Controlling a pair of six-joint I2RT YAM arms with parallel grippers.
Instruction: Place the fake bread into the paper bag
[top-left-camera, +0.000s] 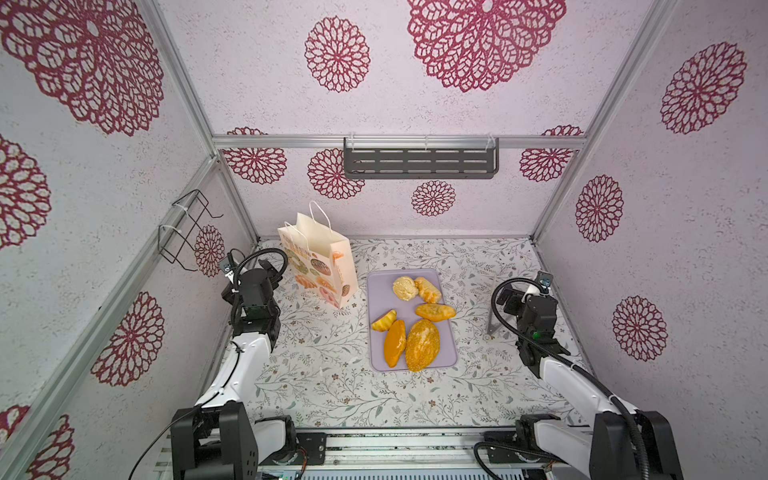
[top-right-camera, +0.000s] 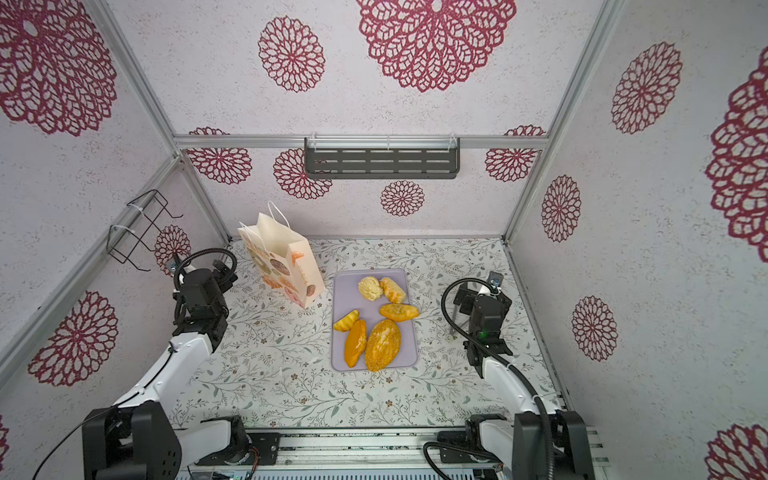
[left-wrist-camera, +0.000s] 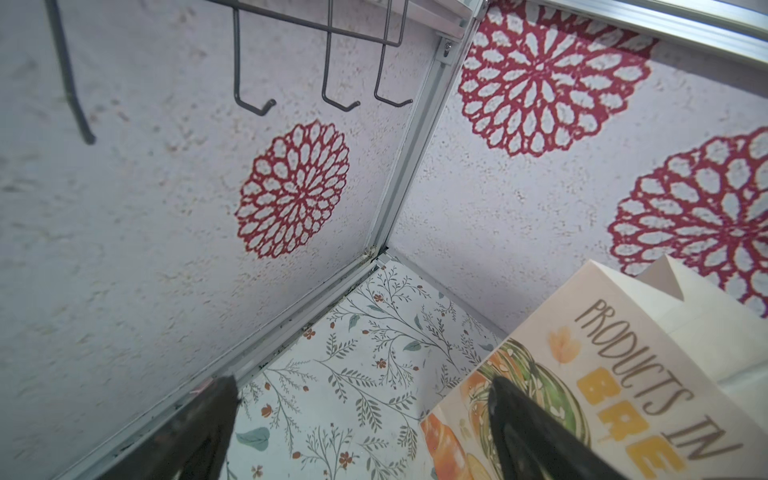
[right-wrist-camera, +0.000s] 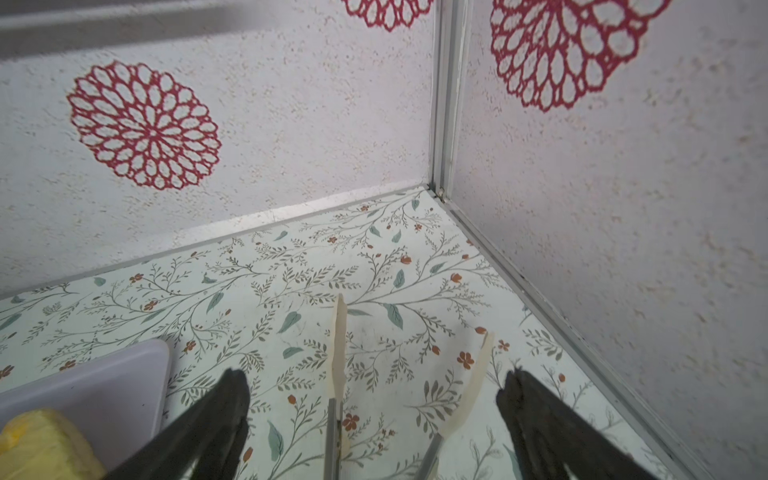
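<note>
The first pick looks pending: all the fake bread (top-left-camera: 422, 345) lies on the lilac tray (top-left-camera: 380, 286), flanked by the left gripper (left-wrist-camera: 361, 386) and right gripper (right-wrist-camera: 374, 374), both wide open and empty; next, one should grasp a piece for the paper bag (top-left-camera: 320, 266).

Top views high overhead, sharing whole table (top-left-camera: 316, 374), wrist cameras low, close

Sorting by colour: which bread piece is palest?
The round crumbly bun at the far end of the tray: pale cream, while the rest run golden to orange.

I have open tabletop (top-left-camera: 316, 374) in front of the tray (top-left-camera: 381, 293). Behind it to the left stands the paper bag (top-left-camera: 320, 266), and right of it a pair of metal tongs (top-left-camera: 491, 322).
</note>
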